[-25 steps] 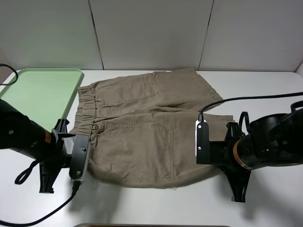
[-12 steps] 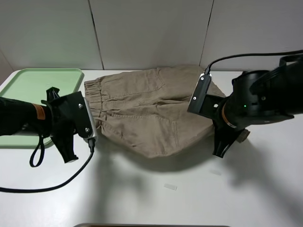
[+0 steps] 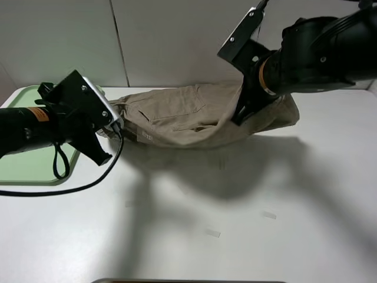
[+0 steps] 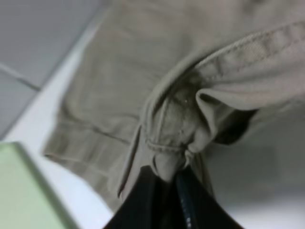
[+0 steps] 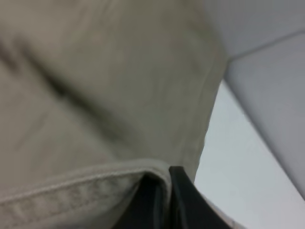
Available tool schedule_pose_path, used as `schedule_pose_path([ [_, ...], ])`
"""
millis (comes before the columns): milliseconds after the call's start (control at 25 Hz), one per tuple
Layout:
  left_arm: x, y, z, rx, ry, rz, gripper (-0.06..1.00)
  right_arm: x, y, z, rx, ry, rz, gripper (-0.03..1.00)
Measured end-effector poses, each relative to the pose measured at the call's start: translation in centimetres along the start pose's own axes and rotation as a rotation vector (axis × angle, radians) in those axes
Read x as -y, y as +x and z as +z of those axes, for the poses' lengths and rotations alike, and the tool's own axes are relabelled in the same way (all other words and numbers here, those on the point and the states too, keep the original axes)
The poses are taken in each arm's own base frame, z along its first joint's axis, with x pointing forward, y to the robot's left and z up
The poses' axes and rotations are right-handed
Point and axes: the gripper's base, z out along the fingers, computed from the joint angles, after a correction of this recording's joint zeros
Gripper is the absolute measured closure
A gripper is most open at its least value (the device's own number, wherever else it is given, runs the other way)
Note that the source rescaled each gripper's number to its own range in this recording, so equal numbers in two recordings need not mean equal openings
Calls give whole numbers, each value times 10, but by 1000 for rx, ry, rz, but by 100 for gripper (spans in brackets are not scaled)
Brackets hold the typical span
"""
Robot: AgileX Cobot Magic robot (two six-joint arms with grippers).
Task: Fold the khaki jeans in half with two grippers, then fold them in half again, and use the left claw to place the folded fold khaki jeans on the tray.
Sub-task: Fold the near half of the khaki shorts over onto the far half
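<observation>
The khaki jeans hang between my two grippers near the table's back edge, with the near half lifted and carried over the far half. My left claw is shut on the gathered waistband end; the left wrist view shows its fingers pinching bunched cloth. My right gripper is raised and shut on the hem end; the right wrist view shows its fingers on the stitched hem. The mint-green tray lies at the back left, partly hidden by my left arm.
The white table carries small bits of tape in front of the cloth. A grey panelled wall stands right behind the shorts. The left arm's black cable loops over the table beside the tray.
Both grippers have lifted the near edge of the shorts off the table and carried it up and toward the back wall. The shorts went from flat to doubled over and hanging.
</observation>
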Motion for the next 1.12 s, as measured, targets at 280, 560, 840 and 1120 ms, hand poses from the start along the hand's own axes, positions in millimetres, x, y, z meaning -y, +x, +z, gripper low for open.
schedule_pose_path([
  [280, -14, 9, 13, -14, -221, 13, 94, 42, 3, 14, 142, -34, 191, 97],
  [560, -18, 11, 40, 8, -354, 53, 94, 61, 11, 29, 260, -109, 277, 97],
  [840, -56, 7, 56, 31, -497, -63, 94, 64, 10, 62, 244, -128, 294, 97],
  [1120, -86, 18, 56, 25, -560, -164, 90, 74, -10, 81, 292, -118, 296, 93],
])
